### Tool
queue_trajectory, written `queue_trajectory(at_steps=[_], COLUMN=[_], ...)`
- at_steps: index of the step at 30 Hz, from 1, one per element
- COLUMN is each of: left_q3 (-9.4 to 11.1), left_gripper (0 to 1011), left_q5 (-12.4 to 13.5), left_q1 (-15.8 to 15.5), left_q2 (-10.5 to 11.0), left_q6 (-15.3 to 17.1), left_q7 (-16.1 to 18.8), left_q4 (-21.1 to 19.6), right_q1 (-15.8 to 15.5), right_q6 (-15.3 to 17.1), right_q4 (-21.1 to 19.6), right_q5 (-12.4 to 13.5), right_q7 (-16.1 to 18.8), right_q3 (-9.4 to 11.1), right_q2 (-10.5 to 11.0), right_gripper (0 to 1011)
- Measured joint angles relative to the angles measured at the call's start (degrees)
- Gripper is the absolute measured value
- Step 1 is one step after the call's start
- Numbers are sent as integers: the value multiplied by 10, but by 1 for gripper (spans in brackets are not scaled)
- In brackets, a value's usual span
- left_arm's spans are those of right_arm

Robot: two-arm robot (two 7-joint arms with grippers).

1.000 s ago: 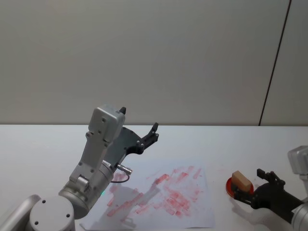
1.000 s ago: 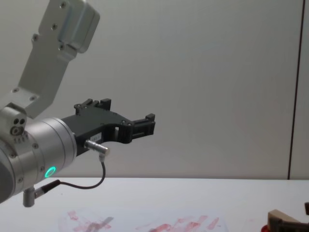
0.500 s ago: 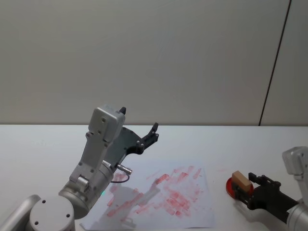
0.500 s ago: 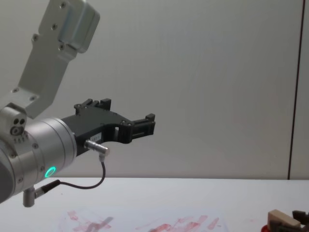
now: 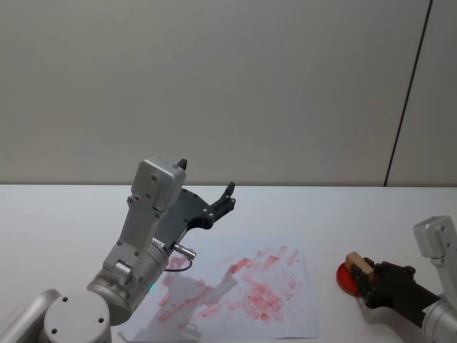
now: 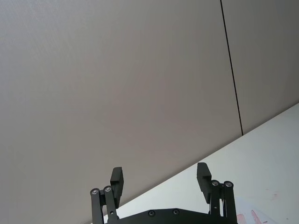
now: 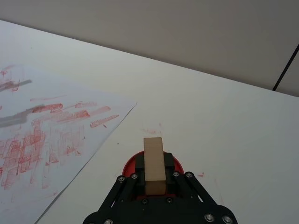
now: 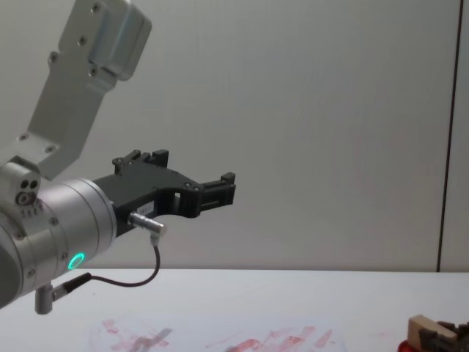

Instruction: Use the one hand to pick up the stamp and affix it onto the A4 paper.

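Though cropped at lower right, the right pincer [image 7: 154, 169] clamps the stamp [image 5: 356, 262]; the left pincer [image 6: 160, 173] hangs raised, spread apart.

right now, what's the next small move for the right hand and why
Probably lift straight up. The right hand has its fingers against both sides of the stamp, which stands on the red ink pad; the A4 paper lies beside the pad. The left hand is parked, open, above the paper.
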Motion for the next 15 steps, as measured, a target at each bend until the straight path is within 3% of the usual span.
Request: queue_trajectory(at_steps=[15], left_q3=[0], left_gripper=[1002], left_q5=[0], left_q1=[0], left_q2=[0], left_q6=[0], left_q7=[0], left_q4=[0], right_q1=[2], right_q6=[-32], right_q4=[-18], right_q5=[-14], right_q7=[12], right_q3=[-7], right_q2=[-4], right_gripper=[216])
